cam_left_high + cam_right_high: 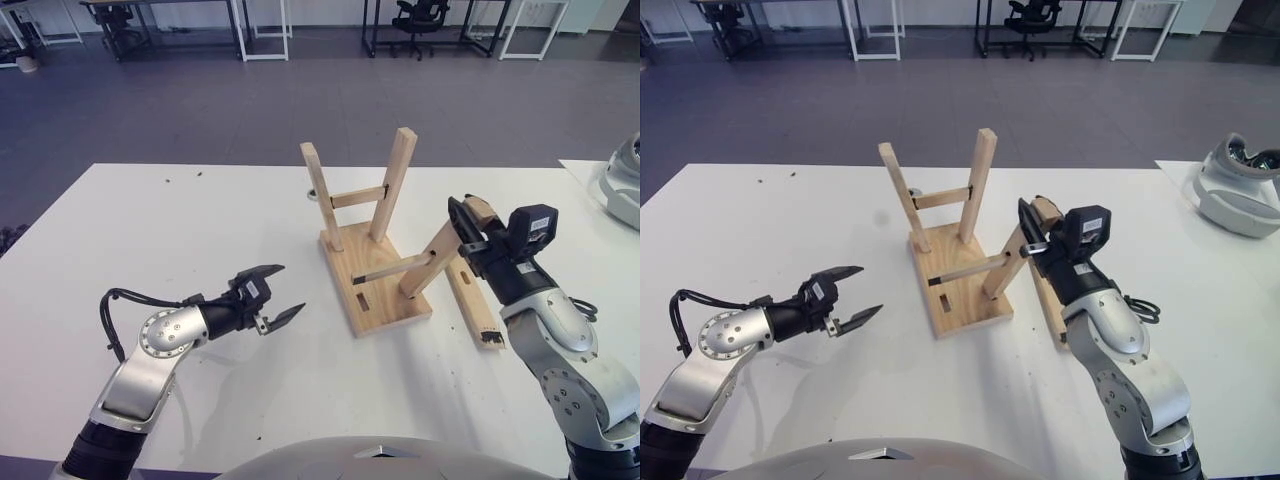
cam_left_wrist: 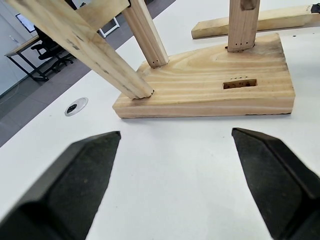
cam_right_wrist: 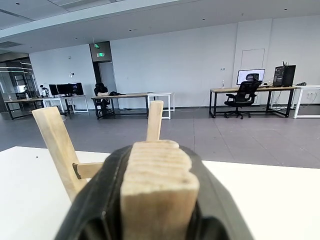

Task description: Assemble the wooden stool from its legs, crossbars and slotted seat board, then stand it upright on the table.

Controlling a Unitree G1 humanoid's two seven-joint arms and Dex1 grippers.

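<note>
Table (image 1: 150,220): right hand (image 1: 468,225) clamps tilted leg (image 1: 430,265) top end.

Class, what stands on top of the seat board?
On the seat board stand two legs joined by a crossbar. A third leg, tilted, is clamped in the right gripper. Their ends inside the slots are hidden.

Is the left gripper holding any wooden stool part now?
No: the left gripper is open and empty over the white table, short of the flat slotted wooden seat board.
</note>
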